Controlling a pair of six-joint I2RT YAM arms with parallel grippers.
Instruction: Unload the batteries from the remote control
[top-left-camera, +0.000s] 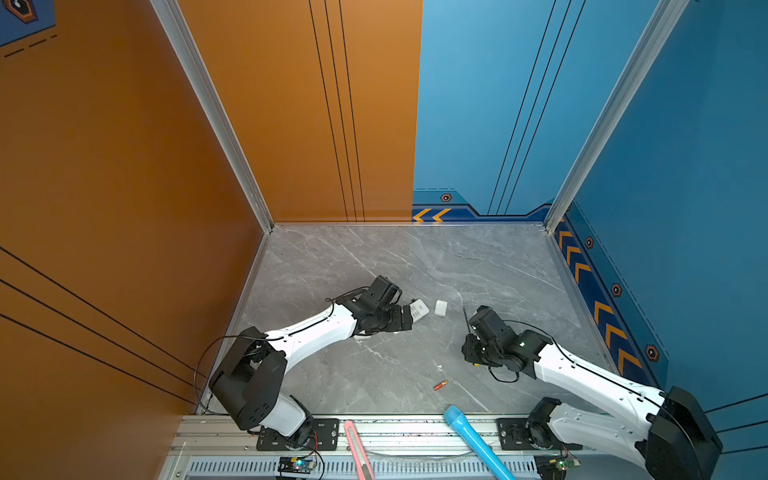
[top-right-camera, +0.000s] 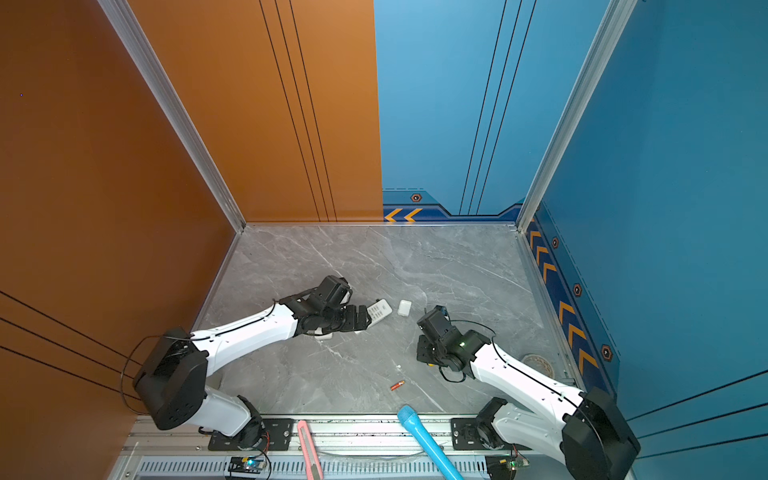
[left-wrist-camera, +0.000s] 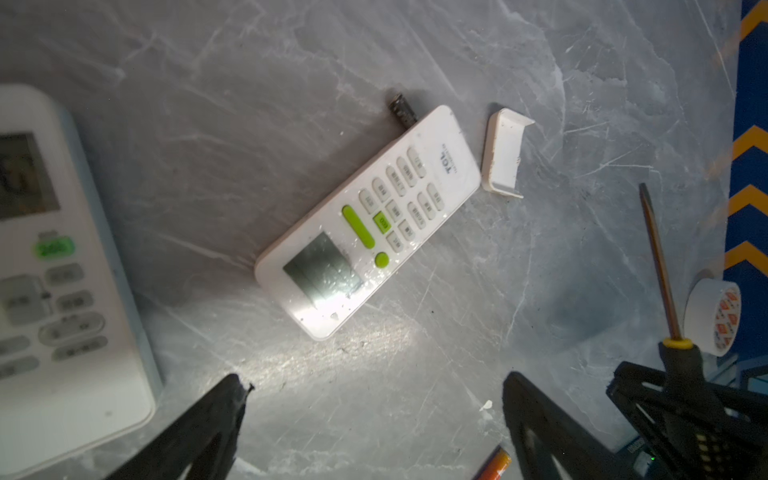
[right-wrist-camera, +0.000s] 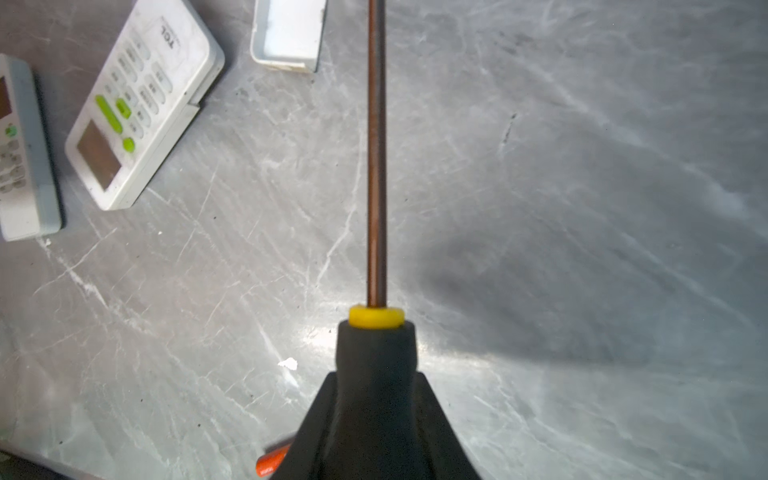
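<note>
My left gripper (left-wrist-camera: 374, 380) hangs wide open, close to the slim white plastic remote control (left-wrist-camera: 370, 220), which lies face up mid-counter with a loose white battery cover (left-wrist-camera: 505, 151) just beside its end. My right gripper (right-wrist-camera: 378, 376) is clamped on the black-and-yellow-handled screwdriver (right-wrist-camera: 376, 340). The red-orange cylindrical battery (top-left-camera: 440, 385) lies alone near the front edge of the grey marble counter (top-left-camera: 374, 257).
</note>
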